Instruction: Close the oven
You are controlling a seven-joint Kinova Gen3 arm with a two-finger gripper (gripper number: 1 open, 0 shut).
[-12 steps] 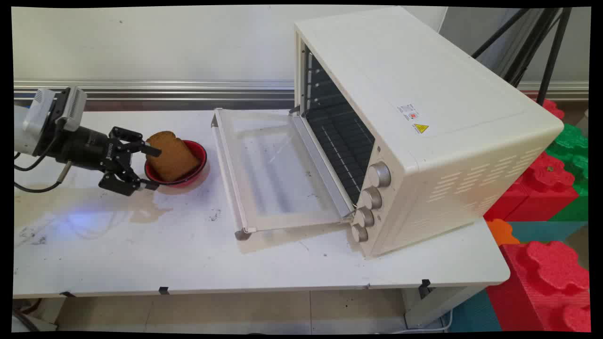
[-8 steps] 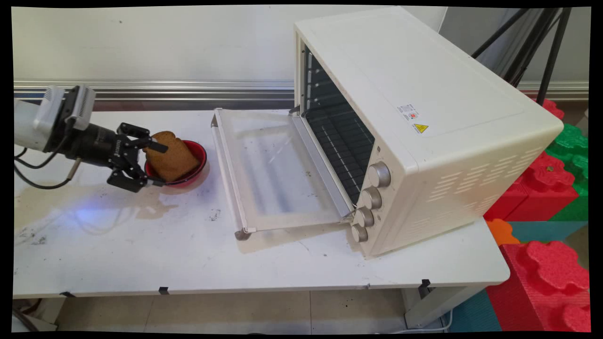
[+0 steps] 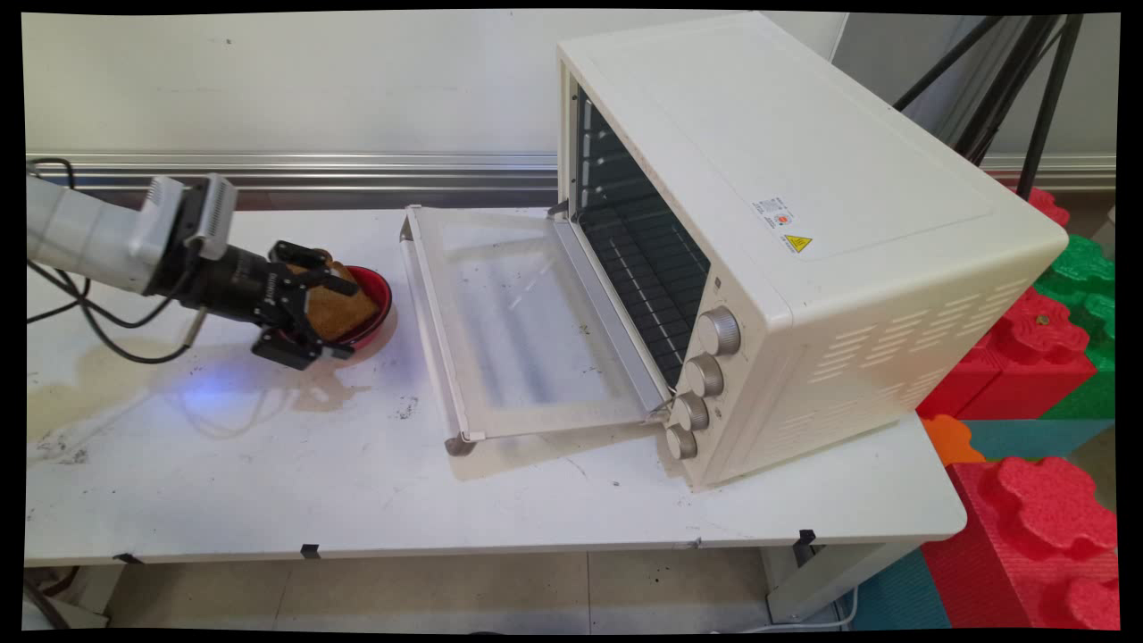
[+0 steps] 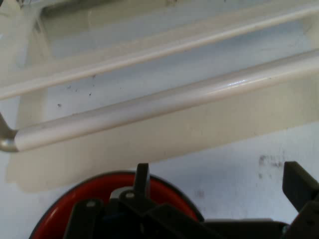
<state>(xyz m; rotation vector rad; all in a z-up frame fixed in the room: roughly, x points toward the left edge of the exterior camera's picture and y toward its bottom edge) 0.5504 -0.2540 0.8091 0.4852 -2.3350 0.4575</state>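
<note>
Toast in red bowl — fingers open around slice.

White wall with a metal rail, tiled floor, red and green foam blocks at right.

Bright even light; soft shadows under oven door; glare on its handle; hand view slightly soft

You've got a white table, stained and scuffed. On it: red bowl at left, cream oven at right, door down flat.
</note>
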